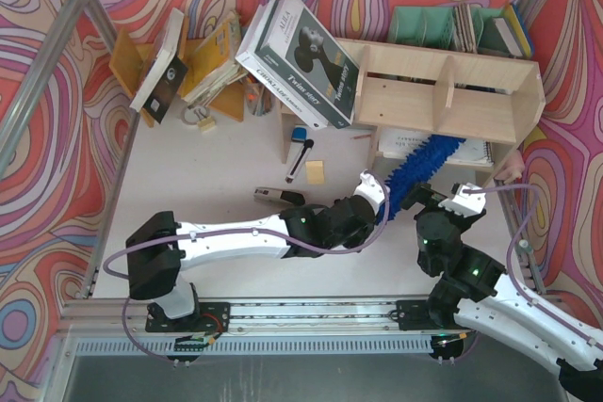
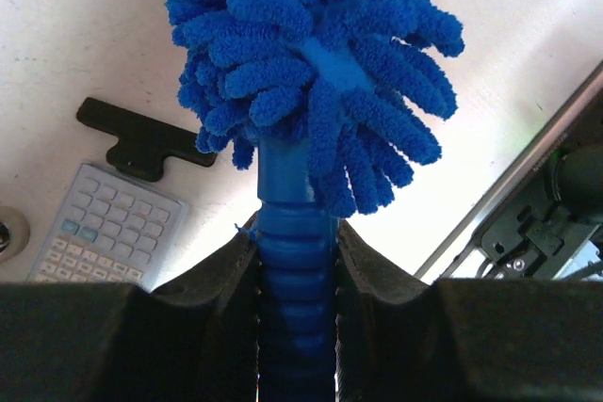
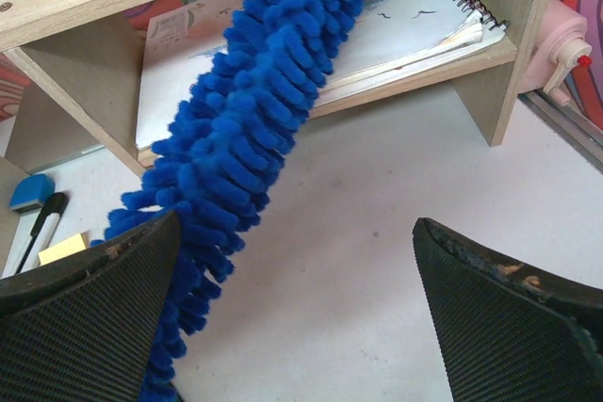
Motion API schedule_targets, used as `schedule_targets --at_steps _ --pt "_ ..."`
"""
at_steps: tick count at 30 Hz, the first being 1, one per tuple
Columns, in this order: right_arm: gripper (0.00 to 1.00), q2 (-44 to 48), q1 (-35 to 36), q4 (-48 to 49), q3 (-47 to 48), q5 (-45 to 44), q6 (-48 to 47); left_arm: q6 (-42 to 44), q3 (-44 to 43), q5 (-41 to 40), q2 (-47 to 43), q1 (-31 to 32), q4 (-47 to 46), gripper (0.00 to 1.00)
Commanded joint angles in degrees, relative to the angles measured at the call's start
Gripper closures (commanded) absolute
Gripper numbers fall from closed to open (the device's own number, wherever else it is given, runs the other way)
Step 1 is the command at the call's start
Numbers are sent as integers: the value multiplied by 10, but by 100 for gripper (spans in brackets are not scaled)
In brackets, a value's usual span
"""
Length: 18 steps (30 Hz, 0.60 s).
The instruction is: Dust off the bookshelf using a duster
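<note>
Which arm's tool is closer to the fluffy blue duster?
Left. The left tool is clamped on the duster at its ribbed handle, just below the fluffy head. The right tool hangs open beside that head, gripping nothing.

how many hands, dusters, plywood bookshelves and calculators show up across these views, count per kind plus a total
hands: 2 (left hand shut on the duster, right hand open)
duster: 1
plywood bookshelf: 1
calculator: 1
total: 5
</note>
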State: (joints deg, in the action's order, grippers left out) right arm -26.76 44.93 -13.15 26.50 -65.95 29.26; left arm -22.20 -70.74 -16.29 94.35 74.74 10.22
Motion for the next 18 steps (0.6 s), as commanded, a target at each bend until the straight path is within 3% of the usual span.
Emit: schedule_targets --at_steps 1,8,18 --pt "1 -3 0 1 -3 -18 9 23 -24 44 4 4 -49 100" --pt "1 -12 0 2 -1 -20 8 38 -64 81 40 5 -18 100" --pt "1 -10 0 1 -2 -20 9 39 -45 74 28 2 13 100"
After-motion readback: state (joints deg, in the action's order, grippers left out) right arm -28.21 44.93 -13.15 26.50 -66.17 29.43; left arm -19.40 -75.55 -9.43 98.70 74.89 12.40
